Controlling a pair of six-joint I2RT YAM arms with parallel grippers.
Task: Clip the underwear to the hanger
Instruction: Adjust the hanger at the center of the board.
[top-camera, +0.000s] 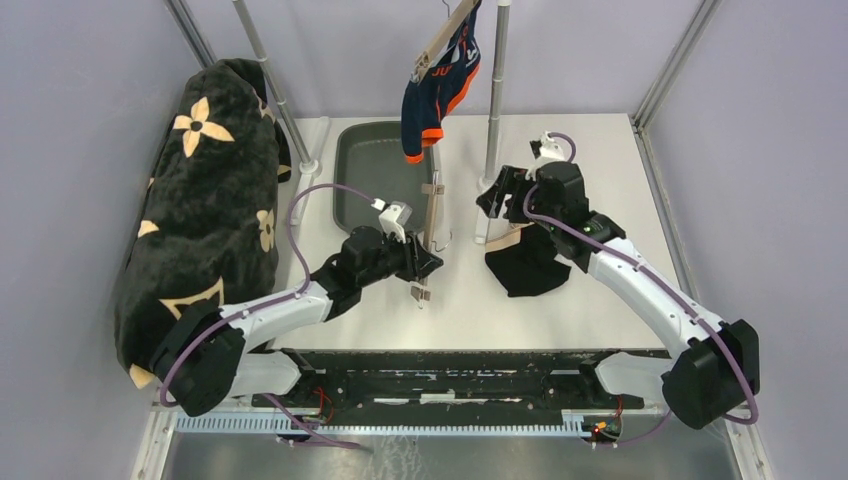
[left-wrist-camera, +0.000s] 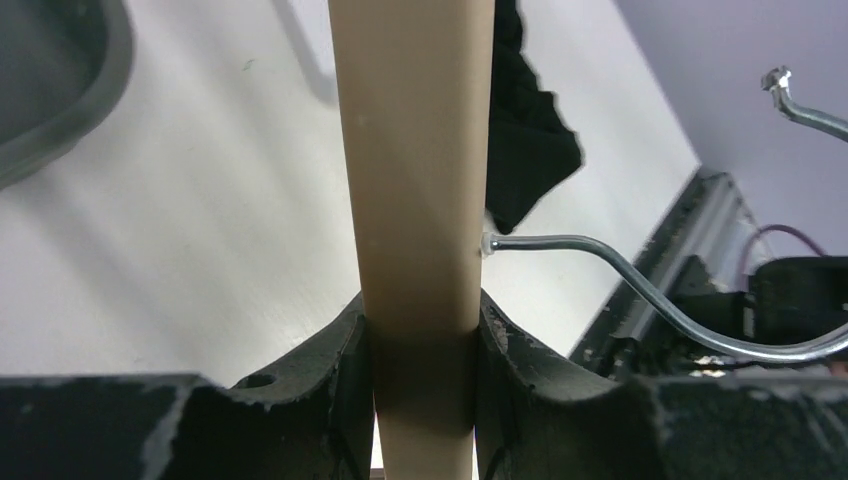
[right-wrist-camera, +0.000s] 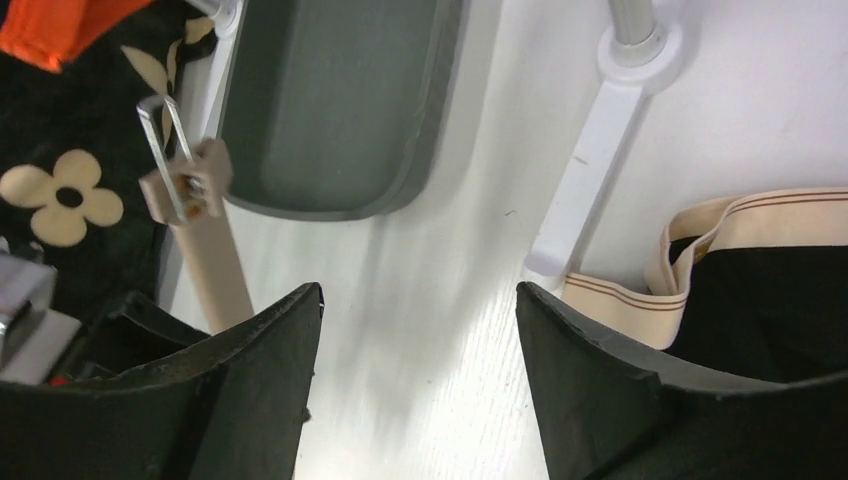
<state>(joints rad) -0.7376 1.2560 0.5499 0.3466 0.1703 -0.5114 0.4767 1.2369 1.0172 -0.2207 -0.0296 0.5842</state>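
My left gripper (top-camera: 425, 262) is shut on the beige bar of a clip hanger (top-camera: 433, 215), held near the table's middle; the bar (left-wrist-camera: 415, 160) fills the left wrist view and its metal hook (left-wrist-camera: 640, 290) curves off to the right. One clip of the hanger shows in the right wrist view (right-wrist-camera: 185, 180). Black underwear (top-camera: 530, 265) with a cream striped waistband (right-wrist-camera: 700, 250) lies on the table by the rack foot. My right gripper (top-camera: 492, 197) is open and empty, just left of and above the underwear (right-wrist-camera: 770, 310).
A grey tray (top-camera: 375, 170) sits at the back centre. A rack of metal poles (top-camera: 497, 80) holds another hanger with navy-orange underwear (top-camera: 440, 85). A black plush bag with beige flowers (top-camera: 200, 210) fills the left side. The rack's white foot (right-wrist-camera: 590, 180) lies next to the waistband.
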